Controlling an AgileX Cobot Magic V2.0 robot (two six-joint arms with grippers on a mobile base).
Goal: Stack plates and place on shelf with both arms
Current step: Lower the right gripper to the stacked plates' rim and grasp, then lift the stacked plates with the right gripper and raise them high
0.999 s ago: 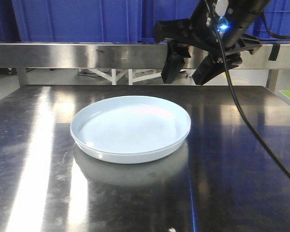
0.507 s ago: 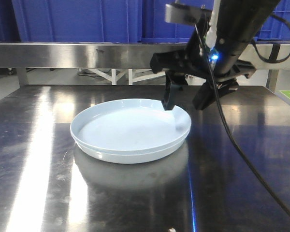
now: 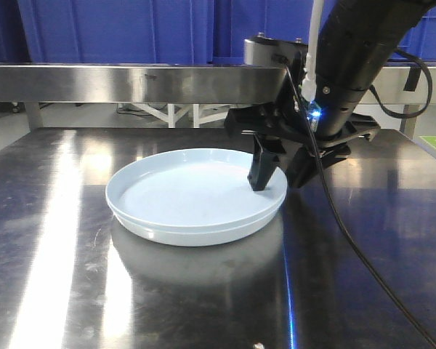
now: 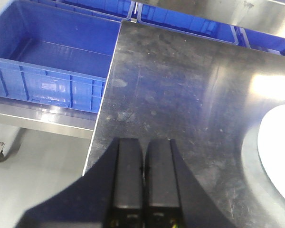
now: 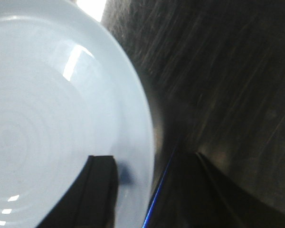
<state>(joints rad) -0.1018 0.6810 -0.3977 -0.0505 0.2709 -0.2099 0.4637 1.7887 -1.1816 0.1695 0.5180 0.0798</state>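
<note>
My right gripper (image 3: 277, 180) is straddling the rim of the stacked plates (image 3: 189, 193). Its jaws are standing apart, with one finger (image 5: 100, 190) inside the top plate and the other outside, over the table (image 3: 363, 240). My left gripper (image 4: 143, 175) is hovering above the table edge, fingers pressed together and holding nothing, with the plates lying off to its right.

Two glossy, pale blue-white plates (image 3: 192, 195) are stacked flat, one nested in the other, their rim straddled by the right gripper (image 3: 276, 183).
</note>
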